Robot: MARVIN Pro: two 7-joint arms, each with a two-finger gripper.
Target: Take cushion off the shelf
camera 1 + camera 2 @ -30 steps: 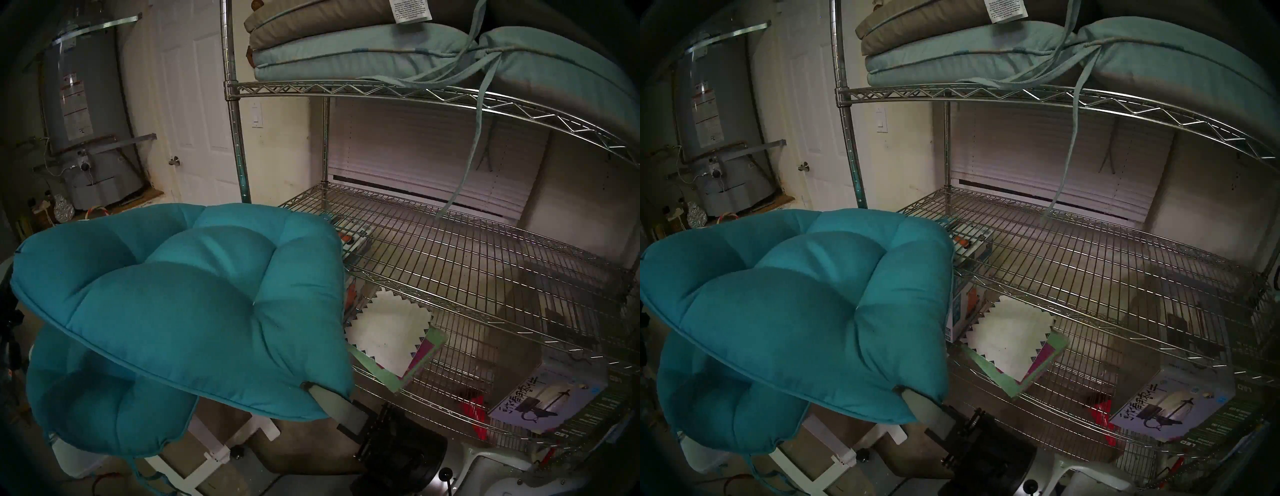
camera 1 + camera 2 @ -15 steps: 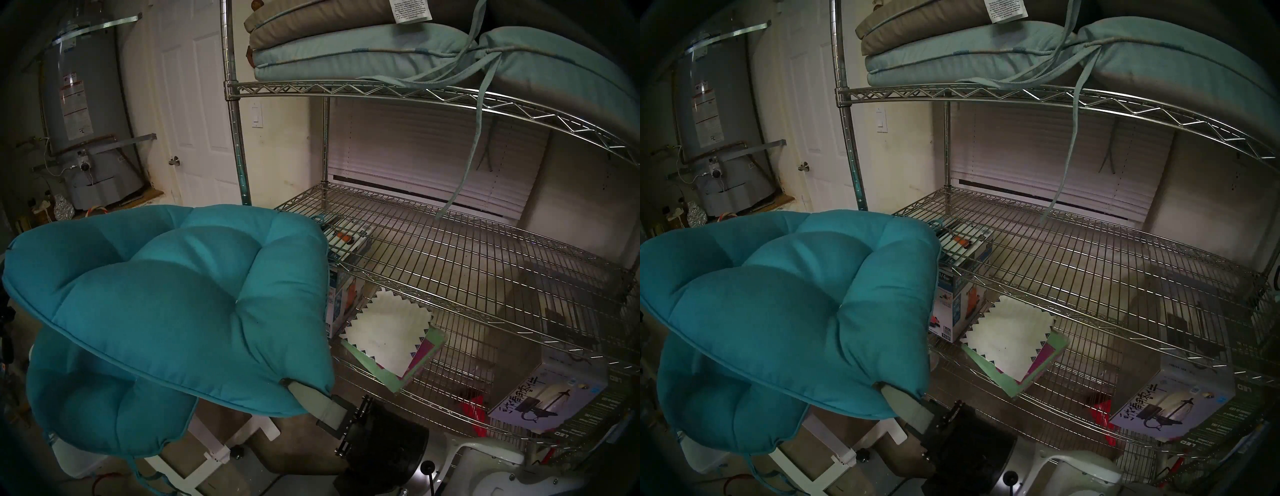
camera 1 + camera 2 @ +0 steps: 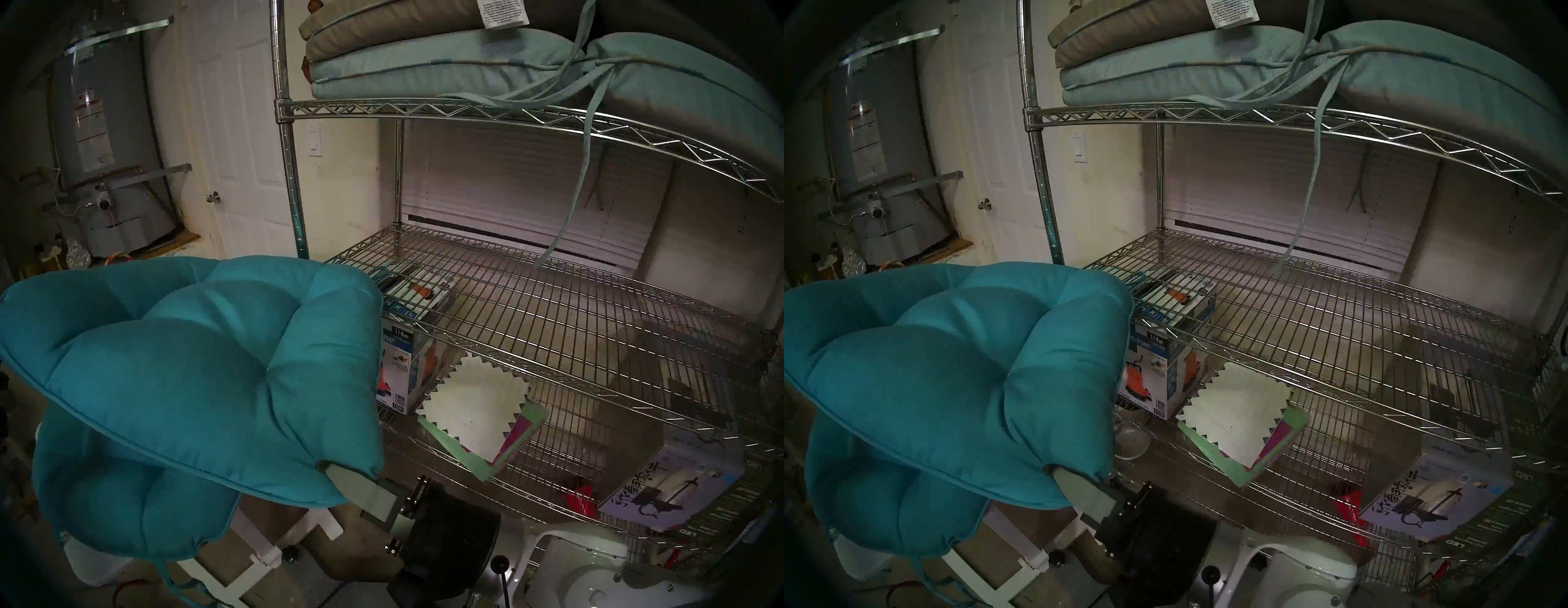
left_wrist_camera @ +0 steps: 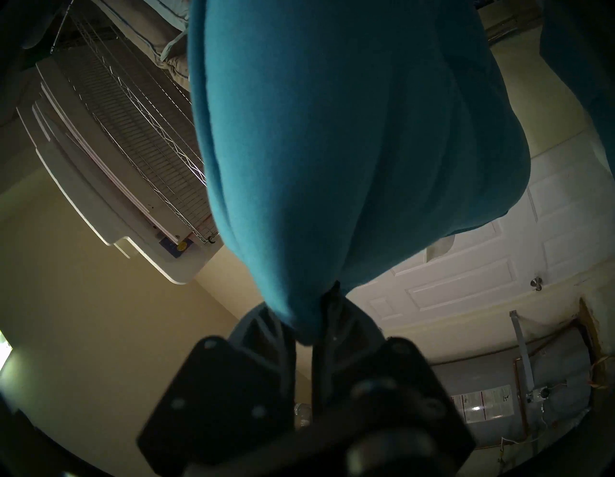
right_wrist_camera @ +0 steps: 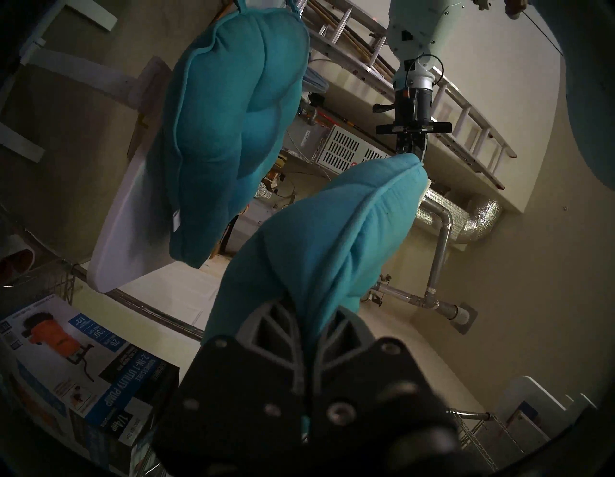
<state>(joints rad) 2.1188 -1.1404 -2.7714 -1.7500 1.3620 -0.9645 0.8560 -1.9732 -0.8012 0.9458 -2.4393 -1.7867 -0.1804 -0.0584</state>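
Teal tufted cushion [image 3: 191, 373] hangs in the air to the left of the shelf [image 3: 551, 331], carried between both arms. Only its far right corner overlaps the left end of the middle wire tier in the head views; whether it touches the wire there cannot be told. That tier is otherwise bare grid. Judgement: the lift-off is essentially done; what is left is to carry the cushion fully clear and set it down.

A second teal cushion [image 3: 135, 501] lies below the held one on a small white surface [image 5: 133, 233], with its edge hanging over. A likely drop spot, though that is a guess.

Right claw [image 3: 339, 475]: pale fingers pressed together on the cushion's near right corner, fabric bunched between them. The right wrist view shows the piped edge running up out of the pinch [image 5: 309, 319].

Left claw [image 4: 304, 319]: fingers closed onto the opposite corner, a fold of teal fabric squeezed between them. From the right wrist camera it shows at the cushion's far tip [image 5: 412, 150].

So the cushion spans claw to claw and sags a little in the middle, its tufted face toward the head camera.

On the top tier, grey and pale blue-green pads [image 3: 424, 63] stay stacked, one tie string dangling. The tier below the bare middle one holds a pump box [image 3: 407, 369], papers and another box.
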